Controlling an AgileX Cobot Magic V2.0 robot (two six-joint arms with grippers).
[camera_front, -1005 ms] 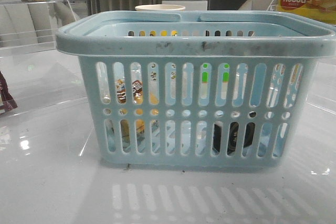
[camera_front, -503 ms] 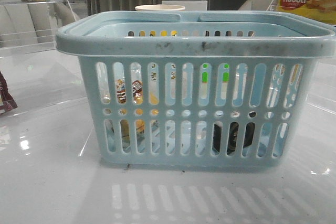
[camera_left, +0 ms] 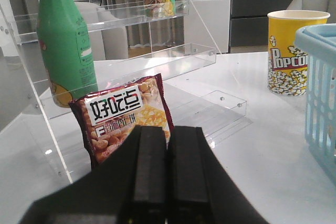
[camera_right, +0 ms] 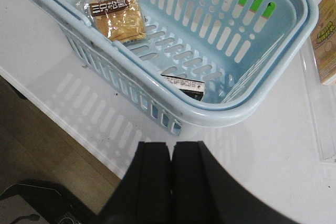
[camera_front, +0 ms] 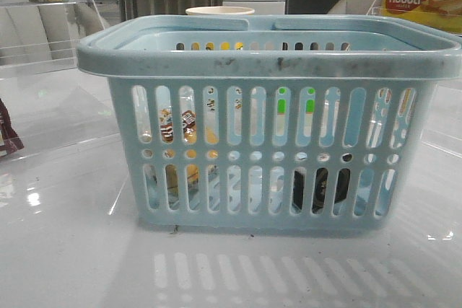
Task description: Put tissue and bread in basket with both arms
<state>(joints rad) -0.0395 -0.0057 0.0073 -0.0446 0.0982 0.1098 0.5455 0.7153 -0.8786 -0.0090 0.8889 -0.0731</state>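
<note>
Left gripper [camera_left: 167, 174]: jaws pressing together, gripping nothing, facing a peanut snack packet [camera_left: 126, 116]. Right gripper [camera_right: 171, 182]: likewise closed and empty, hanging in front of the basket [camera_right: 252, 109]. Bread [camera_right: 116, 17] is lying inside at the basket's left end; tissue [camera_right: 184, 86] is lying inside at its right end.

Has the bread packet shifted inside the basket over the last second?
No: the bread seen through the basket slots looks unchanged, and stays behind the same left slots.
</note>
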